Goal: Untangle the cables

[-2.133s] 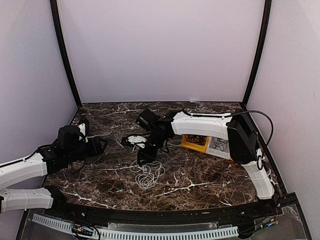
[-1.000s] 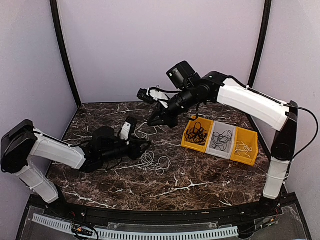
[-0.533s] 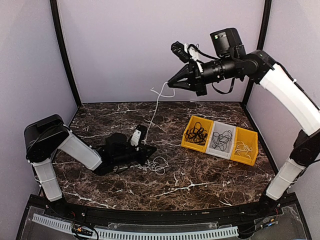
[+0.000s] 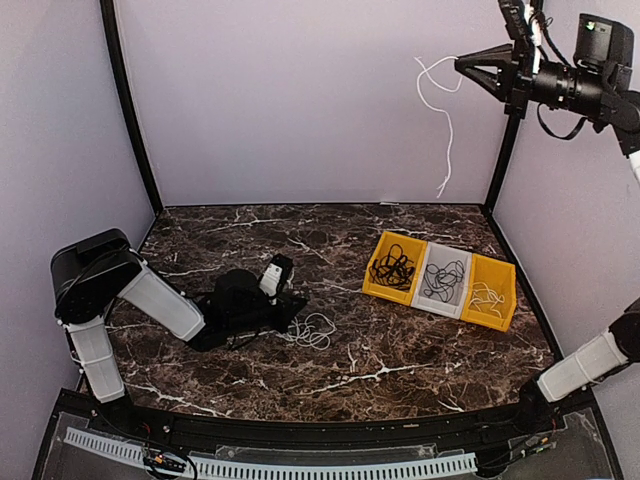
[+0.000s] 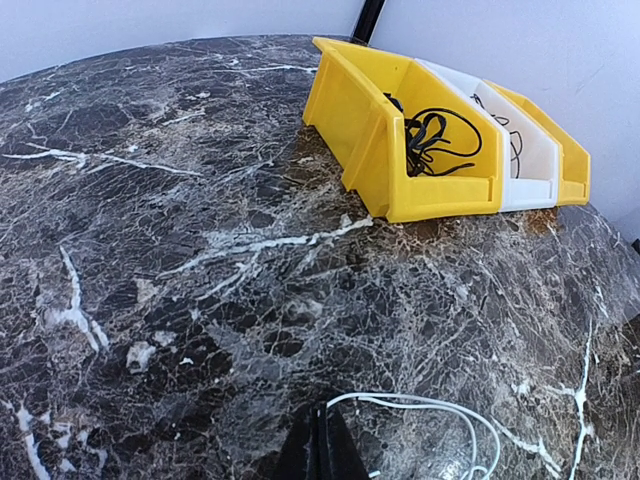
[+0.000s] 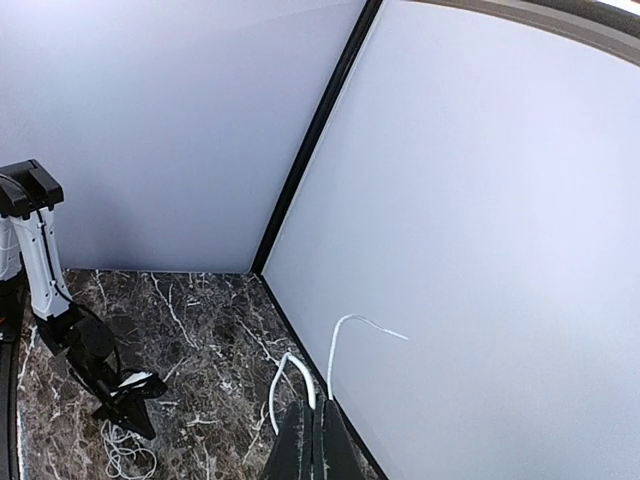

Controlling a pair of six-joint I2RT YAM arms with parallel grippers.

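High in the back right corner, my right gripper (image 4: pixel 461 62) is shut on a white cable (image 4: pixel 447 130) that hangs free in the air, well above the table. The right wrist view shows one short end and the start of its long hanging tail curling out of the shut right gripper (image 6: pixel 320 425). Down on the marble, my left gripper (image 4: pixel 299 318) lies low and shut at the edge of a loose white cable coil (image 4: pixel 316 330). In the left wrist view a white strand (image 5: pixel 420 403) runs out from the closed tips of the left gripper (image 5: pixel 322 425).
Three bins stand in a row at the right: a yellow bin (image 4: pixel 380 280) with black cables, a white bin (image 4: pixel 428 291) with dark ones, and a yellow bin (image 4: pixel 507 300) with white ones. Black frame posts (image 4: pixel 128 110) run up the lilac walls.
The right gripper has swung up and right with the white cable, whose tail has lifted clear of the table. The left gripper has closed and stays by the coil.
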